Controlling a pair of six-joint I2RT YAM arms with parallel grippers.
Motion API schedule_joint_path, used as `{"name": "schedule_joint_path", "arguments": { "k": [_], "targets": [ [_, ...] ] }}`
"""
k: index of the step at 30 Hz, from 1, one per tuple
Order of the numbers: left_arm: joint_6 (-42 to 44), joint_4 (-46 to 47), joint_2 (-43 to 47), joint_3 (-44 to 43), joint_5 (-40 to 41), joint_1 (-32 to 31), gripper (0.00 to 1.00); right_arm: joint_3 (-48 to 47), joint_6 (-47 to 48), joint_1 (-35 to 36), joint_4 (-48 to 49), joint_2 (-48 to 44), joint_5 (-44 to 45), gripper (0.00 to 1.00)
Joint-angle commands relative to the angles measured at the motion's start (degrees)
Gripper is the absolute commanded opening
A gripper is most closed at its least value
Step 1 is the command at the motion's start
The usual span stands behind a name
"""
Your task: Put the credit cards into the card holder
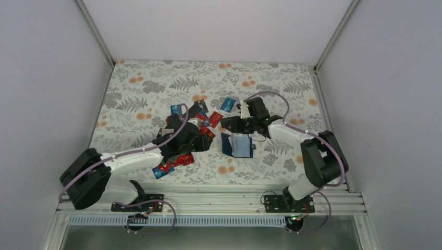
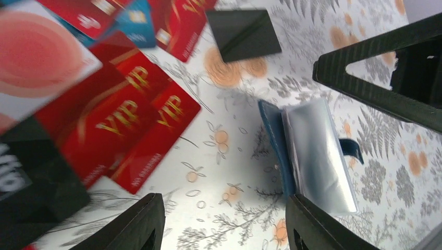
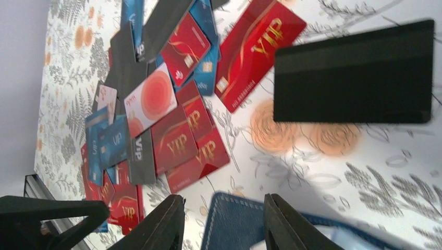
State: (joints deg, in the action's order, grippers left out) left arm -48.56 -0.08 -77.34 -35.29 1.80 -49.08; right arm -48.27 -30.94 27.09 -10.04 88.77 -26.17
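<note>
left arm (image 1: 130, 158) stretched low over the table (image 1: 151, 83), left gripper (image 2: 224, 226) parted and empty beside scattered credit cards (image 2: 120, 120); right arm (image 1: 292, 133) folded inward, right gripper (image 3: 223, 226) spread empty over the open card holder (image 1: 238, 146), right of the cards.

The left arm (image 1: 130, 156) folds back to an elbow at 8 o'clock, and its forearm stretches out toward 2 o'clock. The left gripper (image 1: 195, 138) has its jaws spread wide. The right arm (image 1: 292, 133) bends at 4 o'clock and reaches toward 10 o'clock. The right gripper (image 1: 227, 125) faces 9 o'clock, jaws apart.
</note>
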Motion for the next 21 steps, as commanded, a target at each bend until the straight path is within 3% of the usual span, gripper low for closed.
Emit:
{"name": "schedule_joint_path", "arguments": {
  "k": [1,7,13,21],
  "targets": [
    [3.1,-8.4,5.7,0.1,5.7,2.7,0.6,-4.3,2.0,-0.2,2.8,3.7,-2.4,0.41],
    [6.5,-9.0,10.3,2.2,1.8,10.8,0.61,-10.7,4.6,0.2,3.7,11.3,-9.2,0.41],
    [8.9,-3.4,9.4,5.6,-11.3,21.9,0.61,-17.1,5.7,2.3,4.5,17.9,-13.0,0.41],
    [9.3,3.9,5.0,7.0,-24.5,30.2,0.6,-27.0,7.1,5.5,2.7,27.3,-15.7,0.39]
  ]
}}
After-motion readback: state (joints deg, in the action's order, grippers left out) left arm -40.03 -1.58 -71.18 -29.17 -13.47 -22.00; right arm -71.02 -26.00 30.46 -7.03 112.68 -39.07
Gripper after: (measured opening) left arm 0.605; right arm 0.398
